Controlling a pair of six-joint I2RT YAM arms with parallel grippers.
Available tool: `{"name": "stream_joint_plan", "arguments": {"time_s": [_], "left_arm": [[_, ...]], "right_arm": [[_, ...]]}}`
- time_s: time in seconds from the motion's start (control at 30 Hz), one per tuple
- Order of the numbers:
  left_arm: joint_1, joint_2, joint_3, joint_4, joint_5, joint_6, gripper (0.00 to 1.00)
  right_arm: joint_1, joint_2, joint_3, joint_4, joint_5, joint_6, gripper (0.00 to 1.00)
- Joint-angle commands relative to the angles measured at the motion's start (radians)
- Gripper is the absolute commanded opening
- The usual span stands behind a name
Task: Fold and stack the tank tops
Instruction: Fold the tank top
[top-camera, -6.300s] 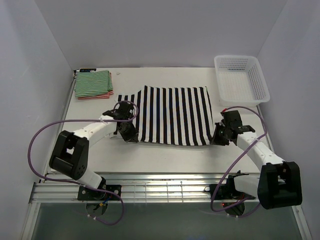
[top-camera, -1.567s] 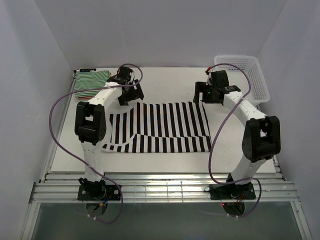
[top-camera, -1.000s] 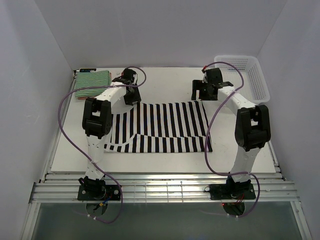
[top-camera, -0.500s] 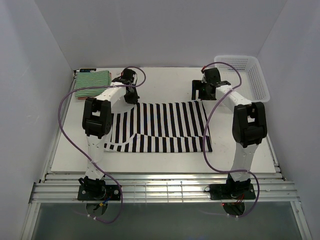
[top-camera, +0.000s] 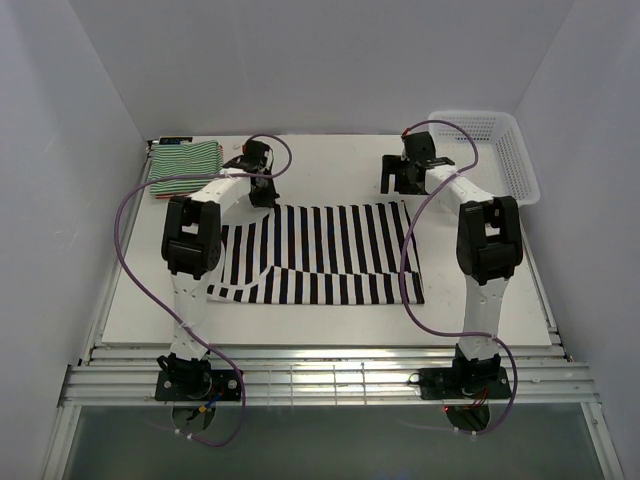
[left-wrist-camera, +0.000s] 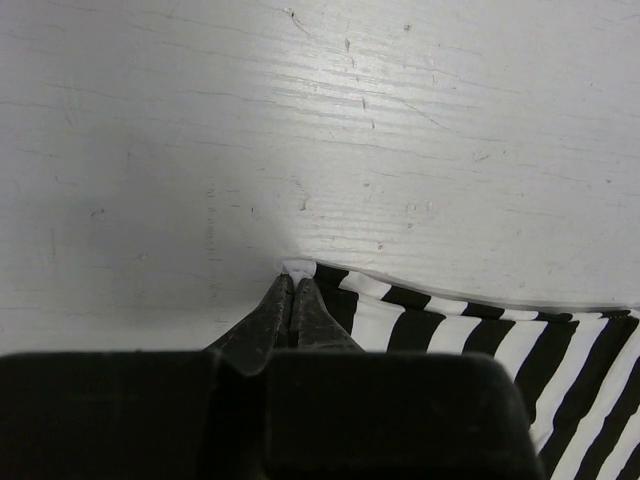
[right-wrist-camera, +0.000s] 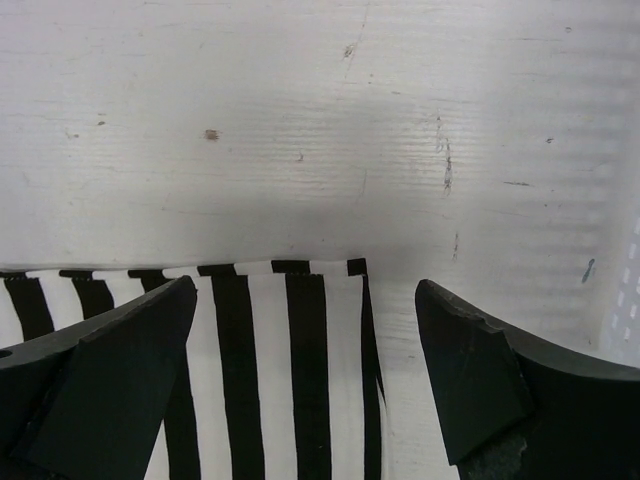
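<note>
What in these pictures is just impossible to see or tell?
Left wrist view: most of the black-and-white top, blocked by the left gripper itself.
Right wrist view: the basket, a sliver cut off at the edge.
Top view: layers of the folded stack, too small to count.

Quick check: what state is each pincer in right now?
Left pincer: shut on a corner of the black-and-white tank top.
Right pincer: open above that top, holding nothing.
</note>
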Motion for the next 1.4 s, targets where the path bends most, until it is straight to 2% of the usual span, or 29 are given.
{"name": "stream_joint_plan", "arguments": {"time_s": [0.0, 0.03, 0.13, 0.17, 0.27, 0.37, 0.43, 0.7, 0.9, 0.97, 1.0, 1.03, 1.07, 1.37], "left_arm": [[0.002, -0.04, -0.035, 0.009, -0.008, 0.024, 0.0], [0.002, -0.039, -0.035, 0.009, -0.007, 0.024, 0.0], [0.002, -0.034, -0.033, 0.009, -0.003, 0.021, 0.0], [0.001, -0.034, -0.035, 0.009, -0.002, 0.021, 0.0], [0.002, -0.034, -0.036, 0.011, -0.003, 0.018, 0.0], [0.002, -0.031, -0.038, 0.012, -0.005, 0.018, 0.0], [0.002, -0.031, -0.041, 0.012, -0.008, 0.015, 0.0], [0.001, -0.031, -0.044, 0.014, -0.017, 0.016, 0.0], [0.002, -0.036, -0.044, 0.017, -0.017, 0.018, 0.0], [0.002, -0.037, -0.044, 0.016, -0.019, 0.018, 0.0], [0.002, -0.039, -0.044, 0.017, -0.019, 0.018, 0.0], [0.002, -0.04, -0.044, 0.016, -0.019, 0.018, 0.0], [0.002, -0.042, -0.044, 0.017, -0.019, 0.018, 0.0], [0.001, -0.115, -0.087, 0.042, 0.006, 0.015, 0.0]], "right_arm": [[0.005, 0.03, 0.041, 0.027, 0.042, 0.027, 0.98], [0.005, 0.035, 0.041, 0.03, 0.045, 0.036, 0.99], [0.005, 0.05, 0.041, 0.055, 0.063, 0.046, 0.9], [0.005, 0.055, 0.04, 0.061, 0.072, 0.047, 0.82], [0.006, 0.066, 0.035, 0.085, 0.097, 0.059, 0.7], [0.005, 0.086, 0.036, 0.092, 0.108, 0.072, 0.64], [0.005, 0.098, 0.036, 0.092, 0.114, 0.079, 0.56], [0.003, 0.113, 0.018, 0.105, 0.128, 0.092, 0.5], [0.005, 0.126, 0.012, 0.101, 0.118, 0.093, 0.41], [0.003, 0.127, 0.007, 0.099, 0.111, 0.096, 0.32], [0.005, 0.122, 0.004, 0.098, 0.109, 0.098, 0.25], [0.003, 0.118, 0.001, 0.101, 0.105, 0.098, 0.1], [0.005, 0.104, -0.008, 0.104, 0.103, 0.098, 0.08], [0.005, -0.058, -0.126, 0.206, 0.088, 0.032, 0.08]]}}
